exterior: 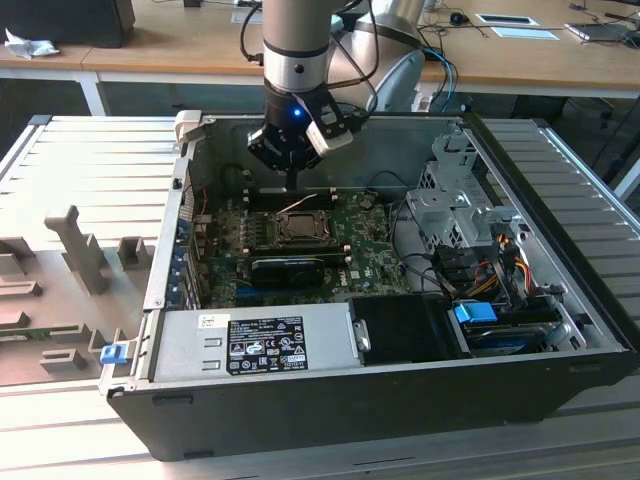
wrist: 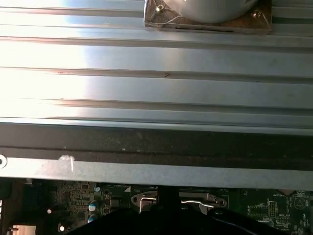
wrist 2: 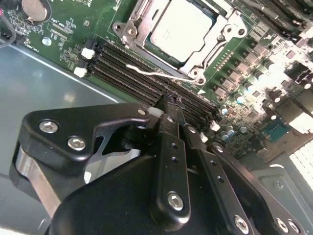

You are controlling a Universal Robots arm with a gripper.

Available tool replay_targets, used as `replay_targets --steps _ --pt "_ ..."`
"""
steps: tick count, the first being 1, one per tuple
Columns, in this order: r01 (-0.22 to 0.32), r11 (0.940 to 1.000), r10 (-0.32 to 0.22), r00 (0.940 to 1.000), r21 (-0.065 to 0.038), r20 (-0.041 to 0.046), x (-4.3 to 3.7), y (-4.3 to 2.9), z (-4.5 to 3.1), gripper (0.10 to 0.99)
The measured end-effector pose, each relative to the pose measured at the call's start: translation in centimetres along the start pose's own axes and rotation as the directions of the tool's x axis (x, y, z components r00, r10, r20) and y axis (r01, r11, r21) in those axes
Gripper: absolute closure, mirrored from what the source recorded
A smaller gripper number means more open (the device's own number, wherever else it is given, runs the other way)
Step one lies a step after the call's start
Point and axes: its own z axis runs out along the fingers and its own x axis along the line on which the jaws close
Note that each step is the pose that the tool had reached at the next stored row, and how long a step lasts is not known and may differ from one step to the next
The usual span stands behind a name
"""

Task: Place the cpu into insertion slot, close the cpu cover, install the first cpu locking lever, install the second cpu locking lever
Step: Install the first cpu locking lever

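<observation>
- Now we hang our pincer above the memory slots, just short of the insertion slot; its fingers are pressed together with nothing between them.
- Just beyond our fingertips the cpu already lies flat in the slot, dull metal top facing up.
- Around it the cpu cover appears to lie down over the chip's edges, so the chip shows through its window.
- Between our pincer and the socket a thin locking lever runs along the socket's near side; we judge closed fingertips suit pushing such a wire.
- Below us the open computer case rests on the ribbed metal surface.
</observation>
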Motion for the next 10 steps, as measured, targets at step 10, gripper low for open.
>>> replay_targets --steps 10 --pt "0.001 1.0 -0.001 1.0 -0.005 0.0 -0.48 -0.09 1.26 0.98"
